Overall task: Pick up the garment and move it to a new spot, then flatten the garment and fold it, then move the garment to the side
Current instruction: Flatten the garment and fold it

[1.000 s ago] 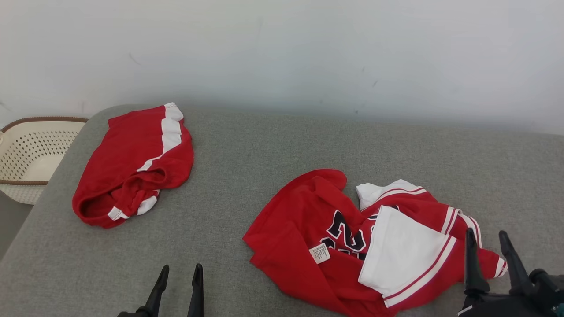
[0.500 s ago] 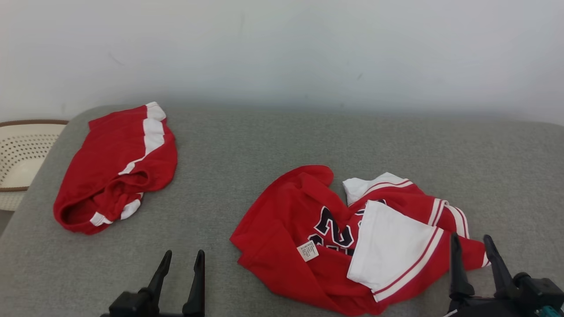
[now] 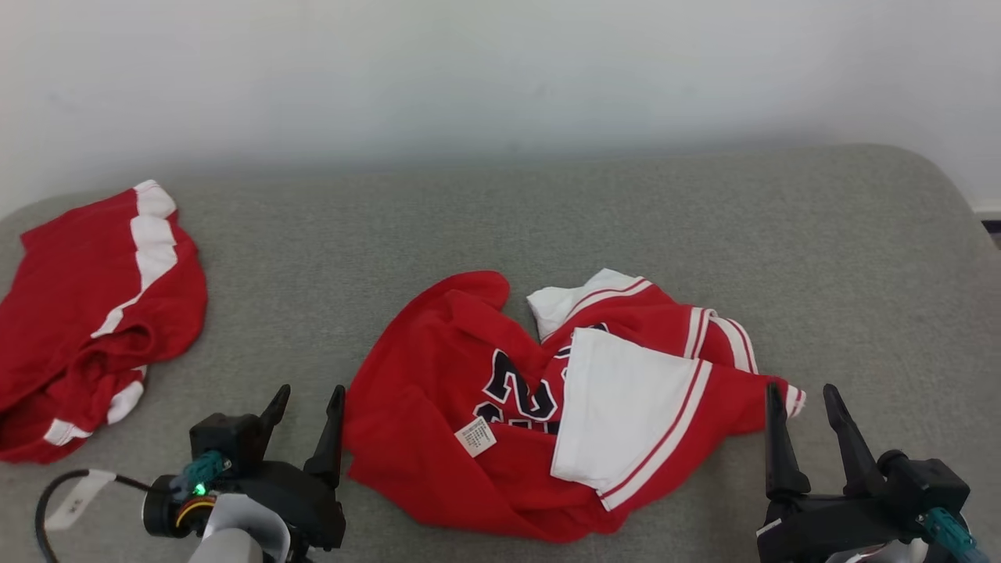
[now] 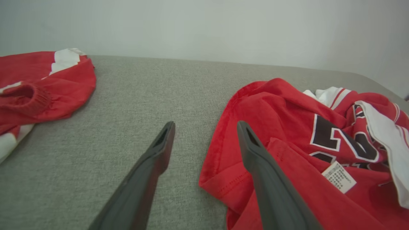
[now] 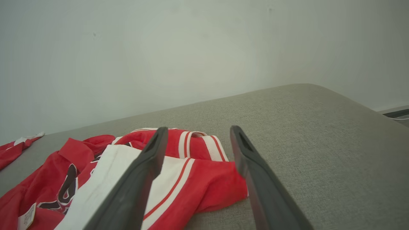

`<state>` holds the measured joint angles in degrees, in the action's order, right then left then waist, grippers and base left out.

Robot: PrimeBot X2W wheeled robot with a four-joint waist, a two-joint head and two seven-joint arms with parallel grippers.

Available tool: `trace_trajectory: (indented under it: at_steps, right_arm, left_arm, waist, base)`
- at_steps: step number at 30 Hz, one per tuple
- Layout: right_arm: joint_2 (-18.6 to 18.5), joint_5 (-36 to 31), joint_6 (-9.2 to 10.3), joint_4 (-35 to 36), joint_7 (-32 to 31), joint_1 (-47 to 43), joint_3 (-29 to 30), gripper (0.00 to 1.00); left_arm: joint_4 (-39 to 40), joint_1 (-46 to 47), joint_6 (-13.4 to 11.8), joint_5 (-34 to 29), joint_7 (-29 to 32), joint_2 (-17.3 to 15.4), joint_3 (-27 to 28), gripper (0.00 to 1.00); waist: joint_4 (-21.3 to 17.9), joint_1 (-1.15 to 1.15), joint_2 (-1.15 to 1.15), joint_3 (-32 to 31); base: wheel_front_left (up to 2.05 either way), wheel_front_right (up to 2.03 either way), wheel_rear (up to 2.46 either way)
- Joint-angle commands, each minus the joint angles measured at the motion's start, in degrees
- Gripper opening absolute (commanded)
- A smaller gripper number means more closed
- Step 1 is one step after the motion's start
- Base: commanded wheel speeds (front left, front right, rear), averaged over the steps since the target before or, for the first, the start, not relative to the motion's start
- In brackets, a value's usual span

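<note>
A: Logging from the near edge: left fingers [image 3: 328, 430] stood spread, nothing between them, tips just beside the left hem of the red jersey [image 3: 438, 367]. In the left wrist view one finger overlapped that hem; contact could not be told.
B: Right fingers [image 3: 776, 446]?
A: Spread too, empty, at the jersey's right end beside a striped sleeve.
B: Jersey position?
A: Crumpled at the middle of the grey table [image 3: 704, 227], care label [image 3: 475, 436] and dark numerals [image 3: 520, 387] facing up, white panel [image 3: 618, 407] folded across the right half.
B: Farther back?
A: A pair of red shorts [image 3: 70, 305] lay bunched at the left edge, well apart from the jersey. A pale wall [image 3: 500, 70] stood behind.
</note>
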<state>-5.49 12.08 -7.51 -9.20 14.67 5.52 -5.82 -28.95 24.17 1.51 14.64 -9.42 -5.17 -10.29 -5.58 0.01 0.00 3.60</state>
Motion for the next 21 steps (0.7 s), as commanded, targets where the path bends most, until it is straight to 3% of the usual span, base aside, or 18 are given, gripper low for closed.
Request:
trace_trajectory:
  at_steps: [1, 9, 17, 18, 19, 20, 21]
  right_arm:
    - [0.2, 0.2, 0.04, -0.5, 0.4, 0.8, 0.0, 1.0]
    - [0.3, 0.5, 0.04, -1.8, 0.6, 2.1, -0.8, 1.0]
    - [0.5, 0.8, 0.04, -2.5, 0.6, 2.3, -0.8, 1.0]
    - [0.4, 0.8, 0.04, -2.5, 0.7, 2.3, -0.7, 1.0]
    - [0.4, 0.7, 0.04, -2.5, 0.6, 2.4, -0.7, 1.0]
    - [0.4, 0.7, 0.04, -2.5, 0.6, 2.5, -0.6, 1.0]
    - [0.5, 0.5, 0.04, -2.4, 0.5, 2.7, -0.7, 1.0]
  left_arm:
    - [-2.4, 2.0, 0.4, 0.1, 0.7, -0.8, -0.3, 1.0]
    - [-11.4, 7.6, 2.0, -0.1, 2.7, -1.9, -1.4, 1.0]
    - [-19.9, 11.6, 2.0, -1.6, 3.2, -3.3, -3.1, 1.0]
    - [-20.9, 12.0, 2.0, -1.8, 3.3, -3.4, -3.3, 0.5]
    - [-21.6, 12.3, 2.1, -2.0, 2.9, -3.6, -3.5, 0.19]
    - [-22.6, 12.6, 2.2, -2.4, 2.9, -3.7, -4.0, 0.0]
    - [-23.3, 12.9, 2.4, -2.4, 2.8, -3.6, -4.5, 0.0]
  waist:
    - [-4.2, -0.01, 0.0, 2.7]
    - [-7.5, -0.01, 0.0, 3.8]
    - [-8.9, -0.01, 0.0, 4.1]
    - [-8.9, -0.01, 0.0, 4.1]
    - [-8.9, -0.01, 0.0, 4.2]
    - [-8.9, -0.01, 0.0, 4.2]
    - [-8.9, -0.01, 0.0, 4.2]
  base:
    - [0.0, 0.0, 0.0]
    - [0.0, 0.0, 0.0]
    - [0.0, 0.0, 0.0]
    - [0.0, 0.0, 0.0]
    - [0.0, 0.0, 0.0]
    - [0.0, 0.0, 0.0]
    - [0.0, 0.0, 0.0]
